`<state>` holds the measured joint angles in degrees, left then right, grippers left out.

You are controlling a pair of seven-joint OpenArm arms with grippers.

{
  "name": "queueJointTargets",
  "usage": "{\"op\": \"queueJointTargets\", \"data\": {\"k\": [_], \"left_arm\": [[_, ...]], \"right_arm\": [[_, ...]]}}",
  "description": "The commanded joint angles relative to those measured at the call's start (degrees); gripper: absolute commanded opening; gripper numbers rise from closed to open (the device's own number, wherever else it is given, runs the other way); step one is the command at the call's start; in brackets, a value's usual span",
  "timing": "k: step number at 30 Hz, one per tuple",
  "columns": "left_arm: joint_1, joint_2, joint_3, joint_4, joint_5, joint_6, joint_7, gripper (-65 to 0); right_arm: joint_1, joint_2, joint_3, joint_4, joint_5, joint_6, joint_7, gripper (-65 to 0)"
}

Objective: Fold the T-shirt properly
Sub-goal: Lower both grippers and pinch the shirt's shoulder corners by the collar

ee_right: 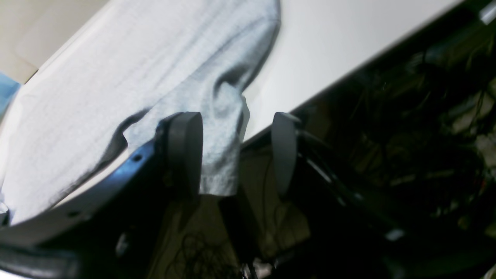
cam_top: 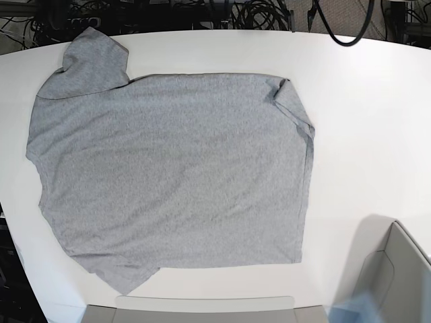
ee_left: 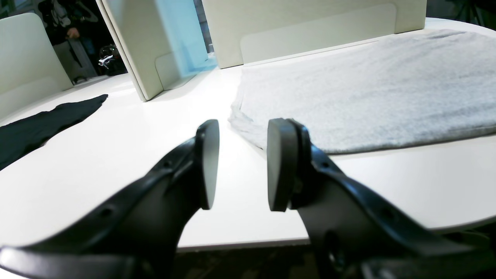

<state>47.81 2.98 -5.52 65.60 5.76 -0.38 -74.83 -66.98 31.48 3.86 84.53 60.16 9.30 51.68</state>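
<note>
While the T-shirt point(cam_top: 175, 175) lies flat on the worktop point(cam_top: 363, 121), both pincers, left point(ee_left: 242, 166) and right point(ee_right: 236, 155), gape apart, empty.

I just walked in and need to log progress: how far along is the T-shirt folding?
Early. Done: the T-shirt lies spread flat on the table, plain side up. One sleeve droops over the table edge, and no body fold shows. In hand: nothing; the left gripper and right gripper both have open jaws, the right one beside that sleeve. Left: all folds.
</note>
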Motion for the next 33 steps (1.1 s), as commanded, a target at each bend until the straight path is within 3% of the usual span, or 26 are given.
{"op": "queueJointTargets", "data": {"k": [1,5,11,17,33], "left_arm": [[1.1,0.0,0.1,0.6,-0.3,0.2,-1.7,-42.9],[0.9,0.0,0.1,0.6,-0.3,0.2,-1.7,-43.0],[0.8,0.0,0.0,0.6,-0.3,0.2,-1.7,-43.0],[0.8,0.0,-0.2,0.6,-0.3,0.3,-1.7,-43.0],[0.7,0.0,-0.2,0.6,-0.3,0.3,-1.7,-43.0]], "right_arm": [[-1.1,2.1,0.3,0.7,1.4,0.2,0.7,-35.9],[0.6,4.6,-0.1,0.5,3.6,0.2,-0.3,-35.9],[6.5,4.4,0.3,0.5,3.8,0.2,-9.2,-36.0],[10.3,2.5,0.4,-0.3,3.8,0.2,-13.8,-36.0],[15.4,0.3,-0.1,-6.9,3.8,0.2,-16.2,-36.0]]}}
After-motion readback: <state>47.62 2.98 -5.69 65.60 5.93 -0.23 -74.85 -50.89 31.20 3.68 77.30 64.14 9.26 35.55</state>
